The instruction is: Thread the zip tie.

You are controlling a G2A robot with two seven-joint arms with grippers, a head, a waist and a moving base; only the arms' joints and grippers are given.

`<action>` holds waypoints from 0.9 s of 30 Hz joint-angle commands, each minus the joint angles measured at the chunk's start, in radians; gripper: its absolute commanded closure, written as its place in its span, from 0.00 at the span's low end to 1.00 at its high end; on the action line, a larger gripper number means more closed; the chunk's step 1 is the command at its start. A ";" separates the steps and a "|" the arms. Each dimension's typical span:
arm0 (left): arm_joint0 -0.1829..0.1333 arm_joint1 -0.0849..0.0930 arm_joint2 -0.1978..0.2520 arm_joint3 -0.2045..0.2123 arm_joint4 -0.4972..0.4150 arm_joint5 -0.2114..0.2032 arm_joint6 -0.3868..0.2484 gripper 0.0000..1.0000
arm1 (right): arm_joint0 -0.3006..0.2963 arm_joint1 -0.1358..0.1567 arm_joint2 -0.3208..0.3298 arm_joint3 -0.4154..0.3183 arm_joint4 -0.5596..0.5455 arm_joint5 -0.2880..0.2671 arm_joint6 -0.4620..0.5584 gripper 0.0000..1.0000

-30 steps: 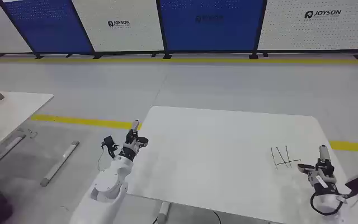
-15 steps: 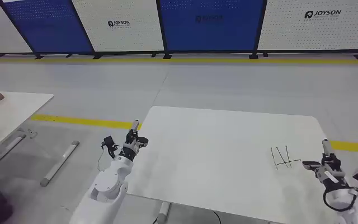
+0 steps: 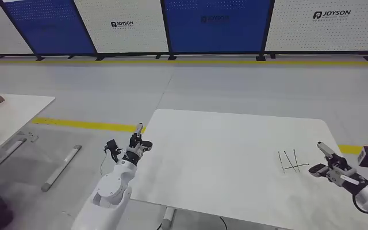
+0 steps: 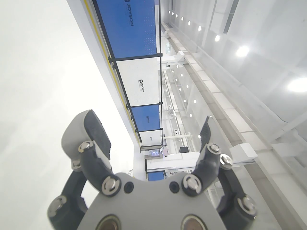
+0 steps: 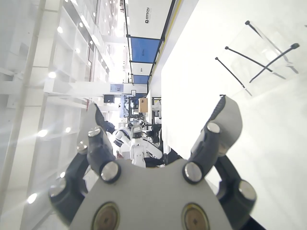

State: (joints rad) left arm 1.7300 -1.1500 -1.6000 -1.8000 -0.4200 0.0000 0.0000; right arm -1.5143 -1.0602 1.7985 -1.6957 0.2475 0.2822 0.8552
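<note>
Several black zip ties lie crossed on the white table near its right edge. In the right wrist view the zip ties rest on a clear sheet just beyond the fingertips. My right gripper hangs at the table's right edge, just right of the ties, open and empty. My left gripper sits at the table's left edge, far from the ties. It is open with nothing between its fingers.
Most of the table top between the two arms is bare white surface. A second table corner stands at the far left. Blue and white partition panels line the back, beyond a yellow floor line.
My right gripper has swung from pointing away at the table's front right corner to facing the zip ties, a little farther back. The left arm has not moved.
</note>
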 commanded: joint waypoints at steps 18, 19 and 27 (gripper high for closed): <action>0.000 0.000 0.000 0.000 0.000 0.000 0.000 0.00 | 0.291 0.077 -0.017 0.231 -0.190 -0.085 0.530 0.00; 0.000 0.000 0.000 0.000 0.000 0.000 0.000 0.00 | 0.320 0.080 -0.043 0.265 -0.228 -0.084 0.524 0.00; 0.000 0.000 0.000 0.000 0.000 0.000 0.000 0.00 | 0.450 0.077 -0.202 0.479 -0.347 -0.071 0.441 0.00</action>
State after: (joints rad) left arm 1.7300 -1.1500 -1.6000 -1.8000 -0.4200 0.0000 0.0000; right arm -1.0690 -0.9830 1.6003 -1.2344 -0.1106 0.2332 1.2946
